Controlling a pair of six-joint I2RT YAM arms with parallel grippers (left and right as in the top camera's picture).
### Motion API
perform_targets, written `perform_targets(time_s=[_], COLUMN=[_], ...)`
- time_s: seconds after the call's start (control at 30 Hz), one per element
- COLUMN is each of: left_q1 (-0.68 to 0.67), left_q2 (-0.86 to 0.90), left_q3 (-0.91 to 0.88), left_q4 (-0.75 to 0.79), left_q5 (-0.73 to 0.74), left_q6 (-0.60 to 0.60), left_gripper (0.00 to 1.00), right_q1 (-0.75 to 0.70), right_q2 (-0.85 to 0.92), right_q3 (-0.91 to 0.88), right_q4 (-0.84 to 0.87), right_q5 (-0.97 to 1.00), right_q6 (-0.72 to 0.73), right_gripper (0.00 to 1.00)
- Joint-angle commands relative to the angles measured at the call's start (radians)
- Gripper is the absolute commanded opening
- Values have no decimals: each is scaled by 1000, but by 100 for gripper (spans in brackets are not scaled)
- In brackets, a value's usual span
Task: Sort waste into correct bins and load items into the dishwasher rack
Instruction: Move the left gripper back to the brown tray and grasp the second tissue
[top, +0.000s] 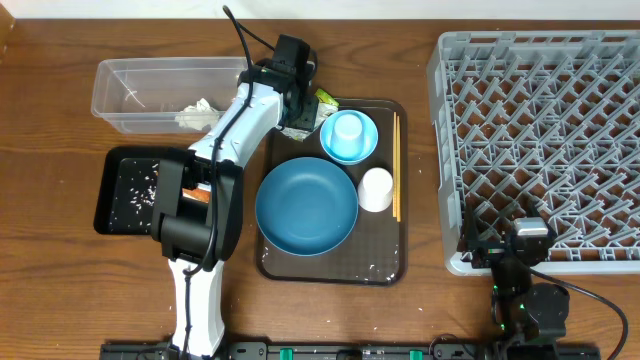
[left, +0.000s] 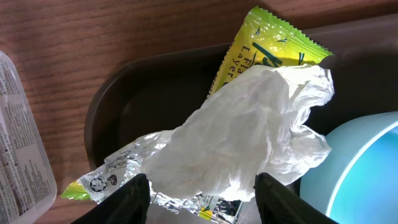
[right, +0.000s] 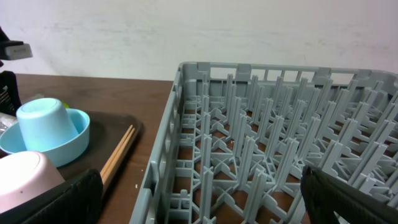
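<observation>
My left gripper (top: 298, 108) (left: 202, 200) is open over the far left corner of the brown tray, its jaws either side of a crumpled white paper wad (left: 249, 134). The wad lies on the green-yellow snack wrapper (left: 268, 50) (top: 326, 100). The light-blue cup (top: 348, 130) stands upside down on the light-blue saucer (top: 366, 148). The dark-blue bowl (top: 306, 205), white cup (top: 376, 190) and chopsticks (top: 396, 165) lie on the tray. My right gripper (top: 497, 246) (right: 202, 205) is open and empty at the grey rack's (top: 540, 130) near left corner.
The clear tub (top: 150, 90) at the back left holds paper wads (top: 200, 113). The black tray (top: 125, 190) in front of it holds rice grains and something orange (top: 200, 197) beside my left arm. The brown tray (top: 385, 265) has a few grains on it.
</observation>
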Motion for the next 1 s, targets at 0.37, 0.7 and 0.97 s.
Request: perform_targets(time_s=[0.37, 0.7, 0.97], left_q1=[-2, -2, -2], left_q2=[23, -47, -164], left_q3=[-8, -7, -7], left_q4=[23, -26, -73], left_q5=[2, 2, 137], left_q6=[-12, -13, -36], left_gripper=[19, 6, 6], right_q1=[-11, -11, -11], right_q2=[0, 0, 0], right_q3=[-2, -2, -2], right_q4=[-3, -3, -3], right_q5=[3, 3, 3], right_q6=[14, 14, 14], right_gripper=[99, 99, 99])
